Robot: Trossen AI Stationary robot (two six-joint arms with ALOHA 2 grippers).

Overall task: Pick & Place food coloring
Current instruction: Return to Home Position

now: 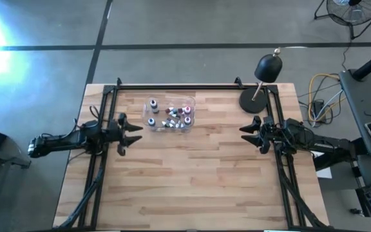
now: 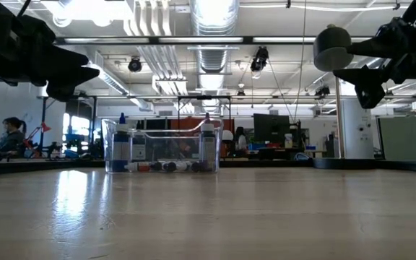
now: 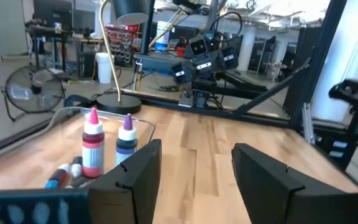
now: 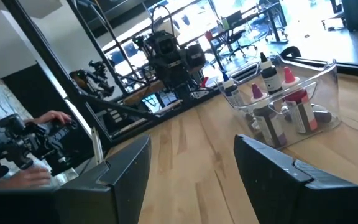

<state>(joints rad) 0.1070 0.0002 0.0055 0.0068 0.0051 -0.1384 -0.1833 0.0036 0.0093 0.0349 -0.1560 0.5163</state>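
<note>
My left claw (image 1: 131, 132) and right claw (image 1: 250, 132) hang spread apart and empty. The food coloring bottles (image 1: 171, 116) fill the clear tray (image 1: 194, 103), just ahead of the nearer left claw.

My wooden table (image 1: 192, 180) holds a clear tray (image 1: 192, 102) near its far edge, left of the middle, and a black lamp (image 1: 252, 101) at its far right corner.

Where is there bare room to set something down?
Bare: near half of the table, and the strip between left gripper and right gripper. Crowded: far edge, with the clear bin of food coloring bottles and the lamp base.
</note>
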